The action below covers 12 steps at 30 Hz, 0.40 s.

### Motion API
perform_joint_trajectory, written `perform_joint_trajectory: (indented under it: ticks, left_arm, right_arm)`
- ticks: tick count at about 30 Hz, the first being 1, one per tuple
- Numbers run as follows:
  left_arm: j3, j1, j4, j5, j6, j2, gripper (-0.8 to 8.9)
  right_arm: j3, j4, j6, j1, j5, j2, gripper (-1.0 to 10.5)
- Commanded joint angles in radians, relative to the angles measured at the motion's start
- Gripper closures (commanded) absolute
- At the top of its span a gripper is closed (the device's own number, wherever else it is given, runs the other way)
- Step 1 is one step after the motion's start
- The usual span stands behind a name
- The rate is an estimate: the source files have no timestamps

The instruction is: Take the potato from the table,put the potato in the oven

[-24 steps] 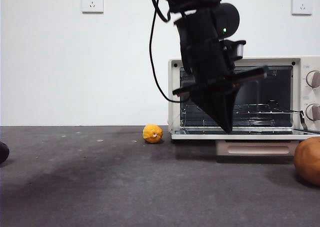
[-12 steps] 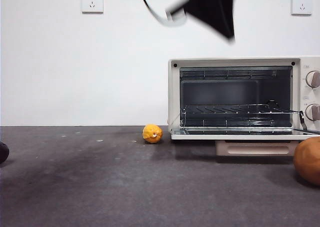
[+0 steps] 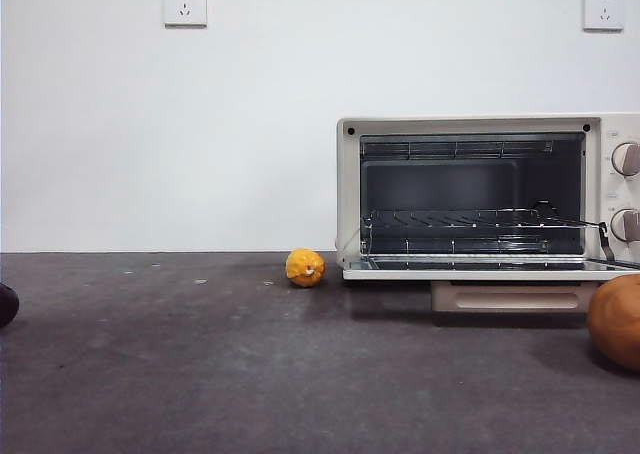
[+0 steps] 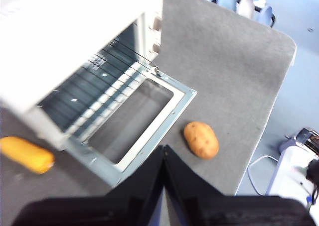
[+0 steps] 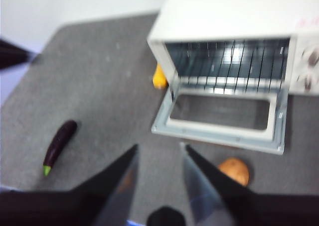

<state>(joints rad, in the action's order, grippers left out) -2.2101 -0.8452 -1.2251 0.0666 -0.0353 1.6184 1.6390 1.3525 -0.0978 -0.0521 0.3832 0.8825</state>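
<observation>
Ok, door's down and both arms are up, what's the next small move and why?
Probably lower the right gripper, fingers open, toward the potato. It lies untouched on the table just in front of the oven and its lowered door, near that gripper, and the rack is bare.

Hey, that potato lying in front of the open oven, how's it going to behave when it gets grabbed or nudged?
The potato is a rounded oval lying on the flat table, so a nudge would probably rock or roll it. It looks solid, likely stiff under pressure. Its matte skin should give fair grip.
</observation>
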Motion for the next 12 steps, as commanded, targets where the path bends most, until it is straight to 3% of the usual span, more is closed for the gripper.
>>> perform_joint_trajectory:
  ticks: [1, 8, 12]
  left_arm:
    - [0.01, 0.002, -0.066, -0.052, -0.027, -0.06, 8.2]
    - [0.011, 0.002, -0.094, -0.085, -0.029, -0.18, 8.2]
    - [0.012, 0.002, -0.094, -0.085, -0.041, -0.222, 8.2]
  right_arm:
    - [-0.054, 0.023, -0.01, 0.0, 0.0, 0.028, 6.9]
    - [-0.206, 0.023, -0.025, -0.001, -0.077, 0.089, 3.2]
    - [-0.287, 0.023, -0.036, -0.001, -0.102, 0.137, 3.1]
